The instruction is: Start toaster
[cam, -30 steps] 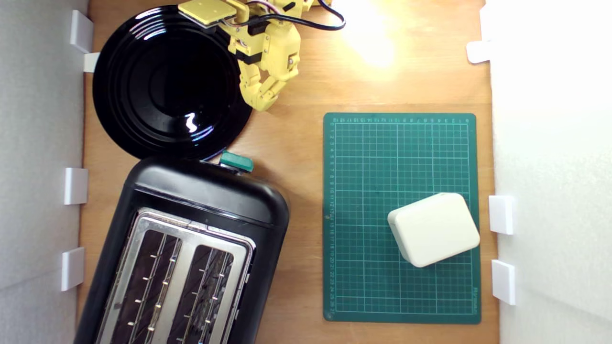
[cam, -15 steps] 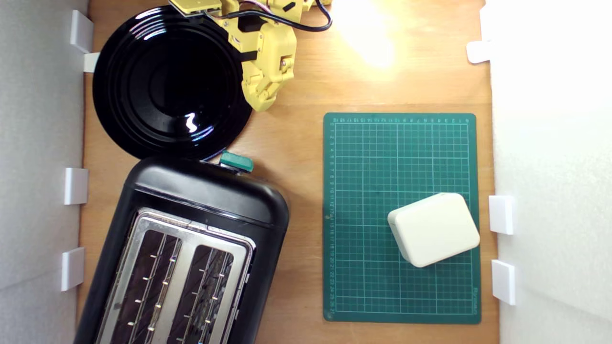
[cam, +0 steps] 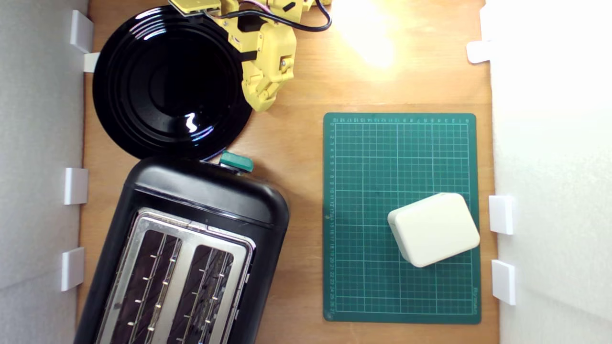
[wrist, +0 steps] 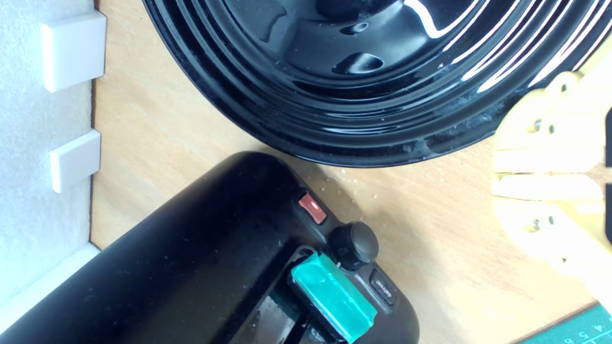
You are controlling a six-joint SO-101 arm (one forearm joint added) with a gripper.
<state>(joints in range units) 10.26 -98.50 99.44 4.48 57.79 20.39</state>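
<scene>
Toaster (cam: pixel 191 248) black, two slots, on wooden table (cam: pixel 306 86), green lever tab (cam: pixel 236 162) on the end facing the black plate (cam: pixel 167 81). Plate just beside toaster. Yellow hand (cam: pixel 260 98) pressed together over plate's rim, apart from lever. Cream box (cam: pixel 433 229) on green cutting mat (cam: pixel 401 167), well apart from toaster.

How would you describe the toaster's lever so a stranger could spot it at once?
Find the big black toaster at the exterior view's lower left. On its end facing the round black plate, a small tab sticks out. It is the only green part on the toaster, beside a black knob and a red light.
</scene>
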